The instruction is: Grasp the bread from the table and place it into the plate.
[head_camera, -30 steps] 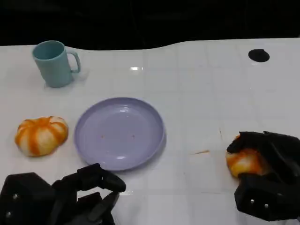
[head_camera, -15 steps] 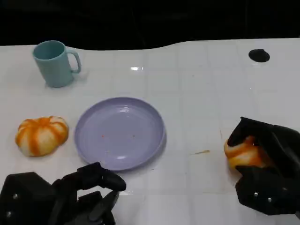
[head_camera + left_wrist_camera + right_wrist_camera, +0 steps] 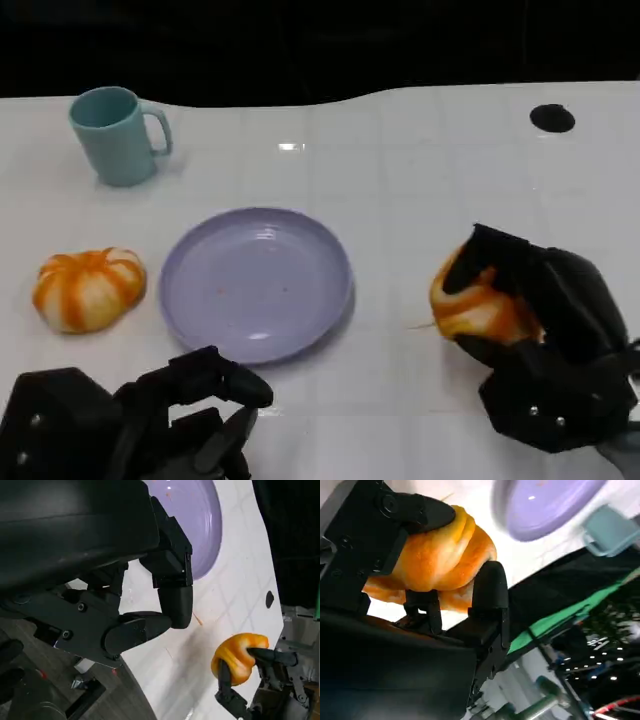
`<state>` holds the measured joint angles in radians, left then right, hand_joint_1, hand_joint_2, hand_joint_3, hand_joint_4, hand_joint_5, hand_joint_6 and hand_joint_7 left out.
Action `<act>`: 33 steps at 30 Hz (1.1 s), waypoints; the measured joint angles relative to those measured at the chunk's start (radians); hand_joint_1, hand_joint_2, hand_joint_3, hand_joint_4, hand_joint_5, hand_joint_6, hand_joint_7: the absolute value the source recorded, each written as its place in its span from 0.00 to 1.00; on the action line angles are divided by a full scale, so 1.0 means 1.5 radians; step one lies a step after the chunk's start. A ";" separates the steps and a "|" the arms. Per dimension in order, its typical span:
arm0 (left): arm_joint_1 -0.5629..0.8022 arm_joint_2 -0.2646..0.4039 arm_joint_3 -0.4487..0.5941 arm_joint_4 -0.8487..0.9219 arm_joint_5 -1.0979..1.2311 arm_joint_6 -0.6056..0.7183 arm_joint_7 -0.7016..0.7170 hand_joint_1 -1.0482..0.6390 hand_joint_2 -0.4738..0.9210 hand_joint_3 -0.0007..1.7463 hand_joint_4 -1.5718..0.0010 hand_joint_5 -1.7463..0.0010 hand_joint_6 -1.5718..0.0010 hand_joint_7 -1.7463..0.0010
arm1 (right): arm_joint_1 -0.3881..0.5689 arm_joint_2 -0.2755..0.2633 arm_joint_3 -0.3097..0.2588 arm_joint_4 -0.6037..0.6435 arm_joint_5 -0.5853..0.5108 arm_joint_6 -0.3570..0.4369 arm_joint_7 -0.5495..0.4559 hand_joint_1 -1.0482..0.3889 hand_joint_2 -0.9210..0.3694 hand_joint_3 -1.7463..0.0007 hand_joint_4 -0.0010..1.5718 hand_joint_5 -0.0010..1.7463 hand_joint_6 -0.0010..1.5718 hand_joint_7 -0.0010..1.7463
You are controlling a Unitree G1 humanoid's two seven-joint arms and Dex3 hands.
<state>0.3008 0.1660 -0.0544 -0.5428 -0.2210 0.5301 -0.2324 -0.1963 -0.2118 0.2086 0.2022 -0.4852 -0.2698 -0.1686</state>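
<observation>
Right hand (image 3: pixel 545 350): grasps the bread (image 3: pixel 478 300), black fingers (image 3: pixel 500 250) wrapped over its top and around its sides; it sits at the lower right of the head view, to the right of the plate. The right wrist view shows the same hold (image 3: pixel 435 580), with the orange roll (image 3: pixel 437 562) squeezed between the fingers.
Left hand (image 3: pixel 140 425): at the lower left of the head view, near the front edge of the plate, holding nothing; its fingers (image 3: pixel 225 385) are bent and closed together, and it touches no object. The left wrist view shows it empty too (image 3: pixel 125 590).
Table (image 3: pixel 420 170): white surface with a faint grid; a small dark round mark (image 3: pixel 552 118) lies near its far right corner.
Plate (image 3: pixel 255 283): lavender, round, at the centre of the table, nothing in it.
Bread in hand: orange and white, off the plate and to its right; whether it touches the table I cannot tell. The left wrist view shows it (image 3: pixel 237 655) pinched in the other hand across the table.
Second bread (image 3: pixel 88 288): a striped orange and white roll lying on the table just left of the plate.
Cup (image 3: pixel 115 135): teal mug with its handle to the right, upright at the far left, well apart from the plate.
</observation>
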 measured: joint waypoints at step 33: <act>0.017 -0.004 -0.004 -0.011 0.006 0.000 0.000 0.48 0.86 0.48 0.56 0.00 0.62 0.23 | -0.188 0.154 0.098 0.210 -0.006 -0.066 0.004 0.63 0.53 0.13 0.61 1.00 0.46 1.00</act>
<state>0.3260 0.1597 -0.0606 -0.5596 -0.2126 0.5302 -0.2318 -0.4788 0.0189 0.3563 0.5170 -0.4934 -0.3683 -0.1621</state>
